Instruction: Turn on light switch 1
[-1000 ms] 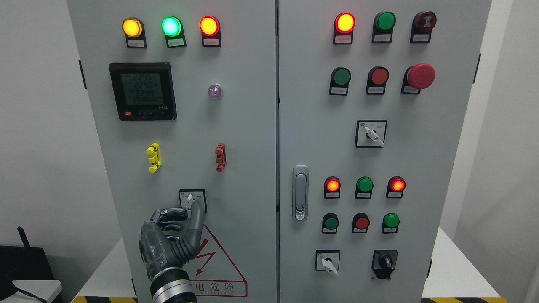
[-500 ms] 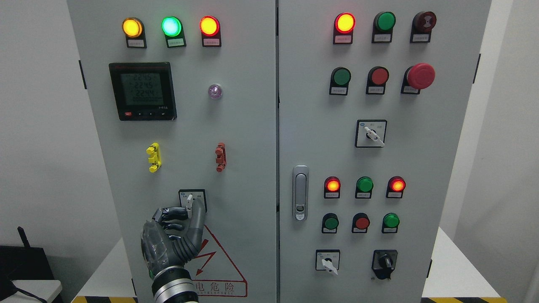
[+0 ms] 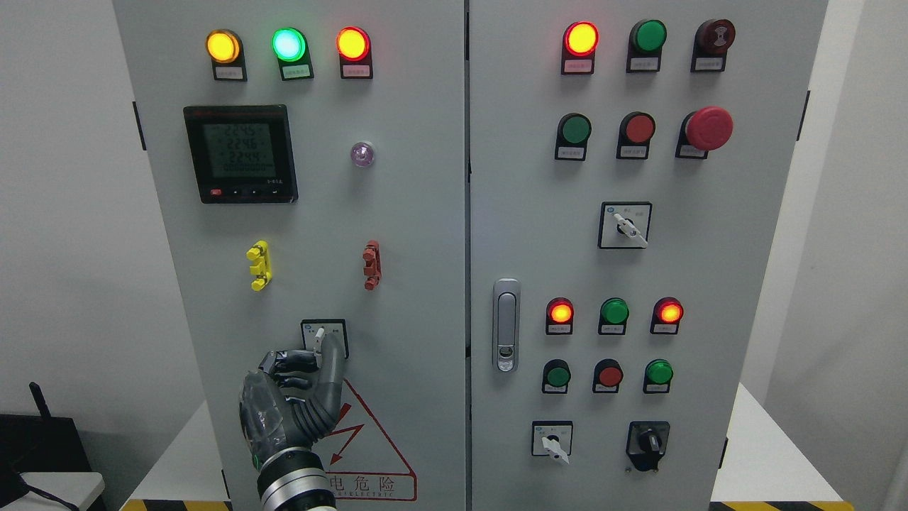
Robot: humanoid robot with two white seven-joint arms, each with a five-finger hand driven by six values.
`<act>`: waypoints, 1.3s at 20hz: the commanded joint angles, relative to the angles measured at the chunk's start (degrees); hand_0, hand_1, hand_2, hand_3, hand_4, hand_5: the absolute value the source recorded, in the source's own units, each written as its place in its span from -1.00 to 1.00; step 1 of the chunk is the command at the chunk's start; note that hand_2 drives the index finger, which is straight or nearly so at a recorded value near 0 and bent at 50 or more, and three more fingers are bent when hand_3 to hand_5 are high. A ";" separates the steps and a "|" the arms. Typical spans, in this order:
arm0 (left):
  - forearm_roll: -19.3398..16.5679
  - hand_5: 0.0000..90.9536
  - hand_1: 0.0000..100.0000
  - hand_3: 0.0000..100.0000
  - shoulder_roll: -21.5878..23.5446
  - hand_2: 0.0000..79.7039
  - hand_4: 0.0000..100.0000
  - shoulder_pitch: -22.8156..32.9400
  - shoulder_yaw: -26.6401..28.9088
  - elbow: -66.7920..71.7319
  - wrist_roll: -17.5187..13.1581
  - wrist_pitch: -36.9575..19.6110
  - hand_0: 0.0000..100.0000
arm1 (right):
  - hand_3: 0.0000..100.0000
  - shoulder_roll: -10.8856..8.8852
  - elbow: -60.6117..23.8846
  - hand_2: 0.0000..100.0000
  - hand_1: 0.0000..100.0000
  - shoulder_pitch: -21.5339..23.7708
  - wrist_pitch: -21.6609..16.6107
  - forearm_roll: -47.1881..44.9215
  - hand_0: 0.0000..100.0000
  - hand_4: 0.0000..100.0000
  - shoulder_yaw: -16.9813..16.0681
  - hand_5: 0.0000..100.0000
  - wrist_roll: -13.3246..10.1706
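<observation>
Bright, even light falls across the grey cabinet [image 3: 425,213] from the front, leaving only faint, soft shadows under the meter [image 3: 240,154] and the door handle [image 3: 506,325]. The lit lamps — the yellow [image 3: 223,46], green [image 3: 289,44] and red [image 3: 352,43] ones at the top left, and the three red lamps [image 3: 581,37] on the right door — bloom a little, washing out their centres. Focus is sharp over the whole panel, with slight fuzz on small labels and the meter's digits; edges show no clear bending.
</observation>
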 commanded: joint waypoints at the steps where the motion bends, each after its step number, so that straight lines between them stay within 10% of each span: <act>1: -0.09 0.53 -0.11 0.32 0.01 0.40 0.43 -0.24 -0.33 0.02 -0.03 0.17 -0.55 | -1.00 0.00 0.00 -1.00 -0.22 0.01 -0.04 -1.05 -0.76 -1.00 0.00 -1.00 -0.01; 26: -0.18 0.54 -0.18 0.34 0.01 0.43 0.44 -0.76 -0.42 -0.07 -0.03 1.58 -0.32 | -1.00 0.00 0.00 -1.00 -0.22 0.01 -0.04 -0.97 -0.76 -1.00 0.00 -1.00 -0.01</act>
